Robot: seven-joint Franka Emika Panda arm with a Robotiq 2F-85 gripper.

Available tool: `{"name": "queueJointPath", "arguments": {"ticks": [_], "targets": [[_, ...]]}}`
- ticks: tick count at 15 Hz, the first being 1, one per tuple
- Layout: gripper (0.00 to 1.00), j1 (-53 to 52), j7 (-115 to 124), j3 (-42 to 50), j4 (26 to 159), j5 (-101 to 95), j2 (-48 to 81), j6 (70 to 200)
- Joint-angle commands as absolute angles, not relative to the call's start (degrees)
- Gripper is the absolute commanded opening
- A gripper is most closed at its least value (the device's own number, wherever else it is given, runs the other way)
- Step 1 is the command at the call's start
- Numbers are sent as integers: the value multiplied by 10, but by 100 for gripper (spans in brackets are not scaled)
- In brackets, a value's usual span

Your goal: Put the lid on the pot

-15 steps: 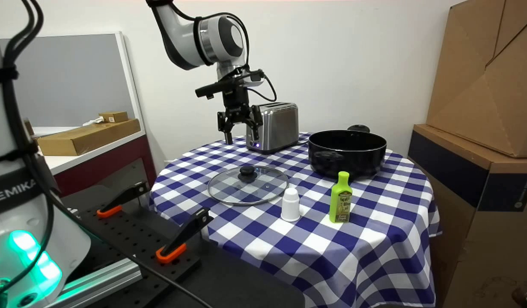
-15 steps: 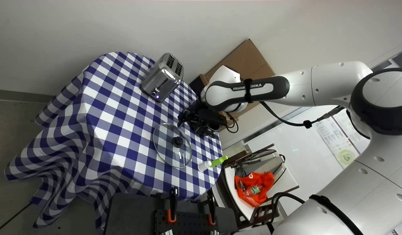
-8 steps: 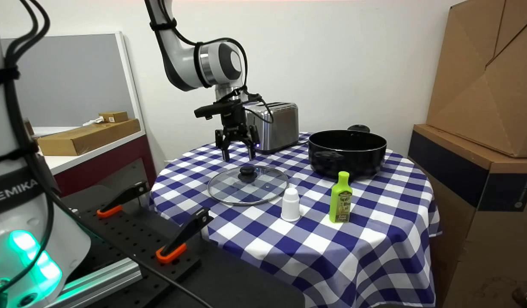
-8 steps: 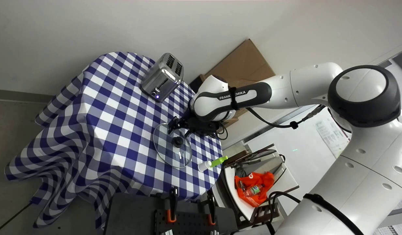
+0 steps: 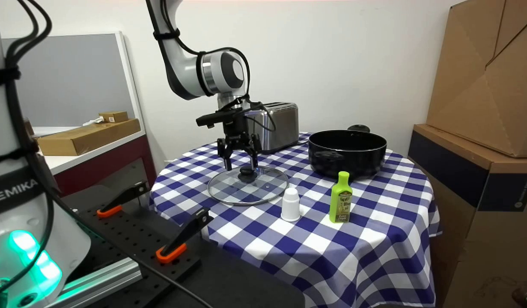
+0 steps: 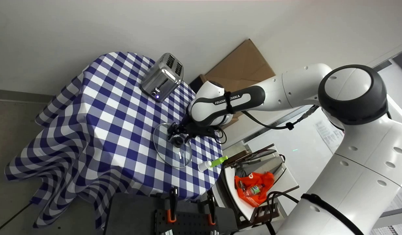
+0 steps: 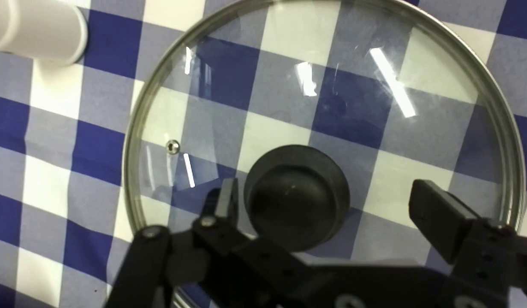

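The clear glass lid (image 5: 229,188) lies flat on the checkered cloth in both exterior views, knob up; it also fills much of the wrist view (image 7: 280,98). My gripper (image 5: 241,166) is open just above the lid, pointing down. In the wrist view, the black knob (image 7: 293,196) shows between the fingers of the gripper (image 7: 324,188). It sits closer to the left finger, with a wider gap to the right finger. Nothing is held. The black pot (image 5: 348,160) stands upright and uncovered to the right of the lid; the arm hides it in an exterior view.
A silver toaster (image 5: 278,128) stands behind the gripper, left of the pot. A white bottle (image 5: 290,205) stands close to the lid's rim, and a green bottle (image 5: 341,199) stands in front of the pot. Cardboard boxes (image 5: 481,85) are beside the table.
The gripper has come down from well above the table toward the lid, and its fingertips are now close to the knob. It stays open. The lid and pot have not moved.
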State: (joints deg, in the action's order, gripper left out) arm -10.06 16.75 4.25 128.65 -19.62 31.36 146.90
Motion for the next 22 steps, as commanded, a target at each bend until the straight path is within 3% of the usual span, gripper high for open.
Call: {"name": "queueJointPath", "arguments": {"ticks": [1,2,3,5,9,13,22], "targets": [[100,-113,178,62,1284,-197,319,1479],[100,-113,178,63,1283,-196,321,1479],[75,-112,177,64,1281,-196,323,1480],[67,-113,175,63,1280,-195,326,1481],[36,-114,174,65,1279,-198,328,1484],[24,-113,175,70,1281,-199,324,1488],[24,-107,166,65,1292,-190,300,1489]]}}
